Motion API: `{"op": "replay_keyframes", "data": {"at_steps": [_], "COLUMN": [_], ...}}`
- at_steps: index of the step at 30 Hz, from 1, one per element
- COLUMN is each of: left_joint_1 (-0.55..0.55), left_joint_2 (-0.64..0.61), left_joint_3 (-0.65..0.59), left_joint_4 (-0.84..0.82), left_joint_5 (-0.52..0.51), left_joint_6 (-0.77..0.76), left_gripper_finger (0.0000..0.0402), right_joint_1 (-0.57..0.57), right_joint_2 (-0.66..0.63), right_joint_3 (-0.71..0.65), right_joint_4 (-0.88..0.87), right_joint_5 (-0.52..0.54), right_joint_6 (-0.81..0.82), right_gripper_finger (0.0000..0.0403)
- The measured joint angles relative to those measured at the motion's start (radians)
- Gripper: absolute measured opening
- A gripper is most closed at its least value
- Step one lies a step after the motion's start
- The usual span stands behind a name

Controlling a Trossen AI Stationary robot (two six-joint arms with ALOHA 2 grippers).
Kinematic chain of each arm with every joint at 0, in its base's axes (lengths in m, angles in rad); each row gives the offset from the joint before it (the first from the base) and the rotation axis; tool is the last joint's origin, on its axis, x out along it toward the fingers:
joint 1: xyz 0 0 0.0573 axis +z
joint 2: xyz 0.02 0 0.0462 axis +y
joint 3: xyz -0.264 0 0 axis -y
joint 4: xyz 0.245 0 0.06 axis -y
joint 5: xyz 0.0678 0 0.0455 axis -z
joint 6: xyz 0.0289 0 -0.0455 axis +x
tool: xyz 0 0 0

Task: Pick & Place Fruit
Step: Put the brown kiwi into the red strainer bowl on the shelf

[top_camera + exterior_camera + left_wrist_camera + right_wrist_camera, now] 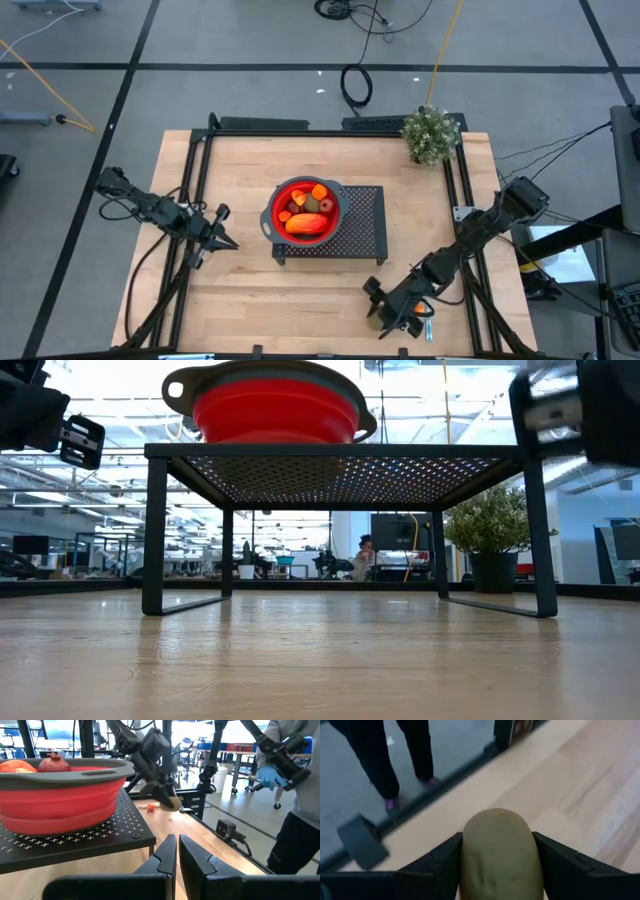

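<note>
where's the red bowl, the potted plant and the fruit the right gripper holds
red bowl [285, 238], high view, red inner wall
potted plant [431, 133], high view, leafy top
brownish-green fruit [497, 851], right wrist view, middle of its rounded body

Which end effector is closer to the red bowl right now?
Left. The left end effector sits shut just off the red bowl's left side. The right end effector is farther, near the table's front edge, gripping a brownish-green oval fruit.
</note>
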State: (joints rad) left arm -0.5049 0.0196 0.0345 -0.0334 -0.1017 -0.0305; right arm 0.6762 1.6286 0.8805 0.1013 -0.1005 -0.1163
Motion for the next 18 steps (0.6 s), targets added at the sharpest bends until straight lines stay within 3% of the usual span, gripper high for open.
{"op": "replay_keyframes", "data": {"at_steps": [5,13,18], "left_joint_1": [0.000,0.000,0.000], "left_joint_2": [0.000,0.000,0.000], "left_joint_3": [0.000,0.000,0.000], "left_joint_4": [0.000,0.000,0.000], "left_joint_5": [0.000,0.005,0.006], "left_joint_6": [0.000,0.008,0.027], "left_gripper_finger": [0.0019,0.0019,0.0019], "right_joint_1": [0.000,-0.019,-0.043], "right_joint_2": [-0.006,-0.007,-0.007], "right_joint_3": [0.079,0.179,0.192], "right_joint_4": [0.003,0.010,0.132], "right_joint_5": [0.038,0.251,0.352], "right_joint_6": [0.000,-0.001,-0.002], "right_gripper_finger": [0.0213,0.0212,0.0212]}}
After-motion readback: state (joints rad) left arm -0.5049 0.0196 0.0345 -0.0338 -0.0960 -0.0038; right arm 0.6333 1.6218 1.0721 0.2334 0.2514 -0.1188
